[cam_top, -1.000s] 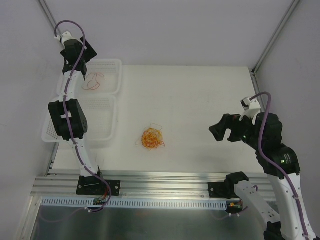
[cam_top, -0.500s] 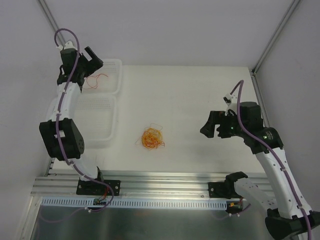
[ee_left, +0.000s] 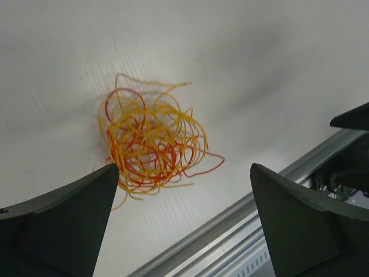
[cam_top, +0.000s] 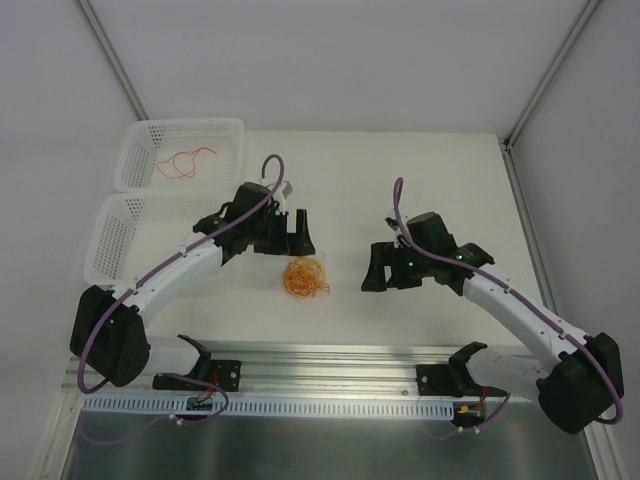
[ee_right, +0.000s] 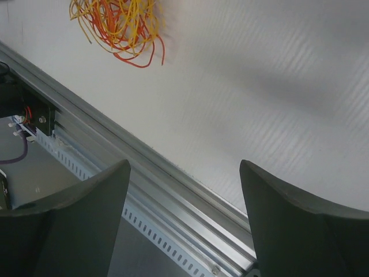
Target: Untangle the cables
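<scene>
Currently tangled ball of thin red-orange and yellow-orange wires (ee_left: 151,144) is lying untouched; left gripper (ee_left: 183,170) and right gripper (ee_right: 184,164) are hanging open, empty.

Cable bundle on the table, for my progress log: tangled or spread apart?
Tangled: the left wrist view shows red-orange and yellow-orange cables looped through each other in one clump.

The counter (cam_top: 420,180) is a white, matt sheet with fine ribbing. The cables (ee_left: 151,144) are thin wires in smooth, slightly glossy red-orange and yellow-orange sheathing. The 2 baskets (cam_top: 190,123), upper left, are white perforated plastic. The rail (cam_top: 330,360), bottom, is brushed metal. The fingers (ee_left: 57,225) of the left gripper (ee_left: 183,173) and right gripper (ee_right: 184,166) are dark, matt plastic.
</scene>
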